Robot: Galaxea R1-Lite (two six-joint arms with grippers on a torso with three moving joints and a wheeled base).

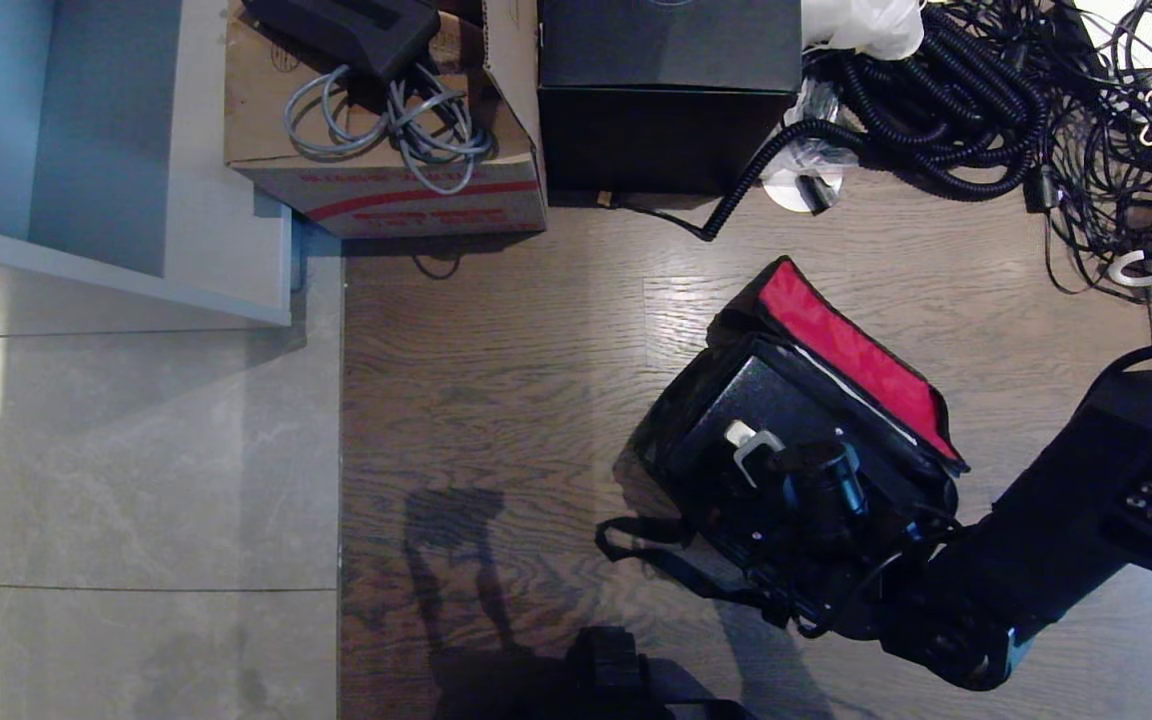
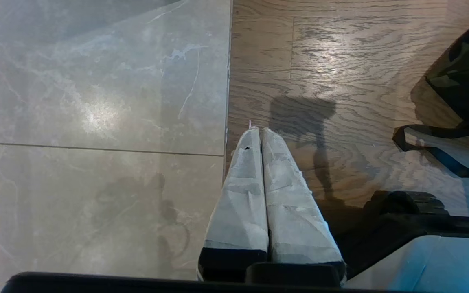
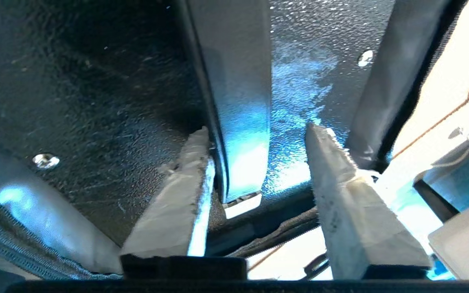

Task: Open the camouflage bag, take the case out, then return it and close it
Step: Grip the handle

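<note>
1. The camouflage bag (image 1: 676, 450) lies on the wooden floor (image 1: 496, 380), at about 4 o'clock from the middle of the head view. Its red flap (image 1: 856, 355) is folded back toward 1 o'clock, so the bag is open.

2. The case (image 1: 736, 405) sits inside the open bag. Its speckled top faces up, and its long side runs from about 10 o'clock to 4 o'clock.

3. The right gripper (image 3: 259, 142) is right over the case. Its jaws are partly open, one on each side of the black bar handle (image 3: 238, 93).

4. In the right wrist view one finger (image 3: 185, 179) looks to touch the side of the bar, and the other stands a little apart from it. The jaws do not squeeze the handle now.

5. The bar runs straight away from the jaws, in line with them, along the long side of the case.

6. I think the case is sitting in the bag, and the flap is not yet shut. To close it, the flap must come from 1 o'clock back over the case.

7. The right arm is much nearer. The left gripper (image 2: 259, 134) hangs over the floor with its jaws pressed together, holding nothing, well apart from the bag.
</note>
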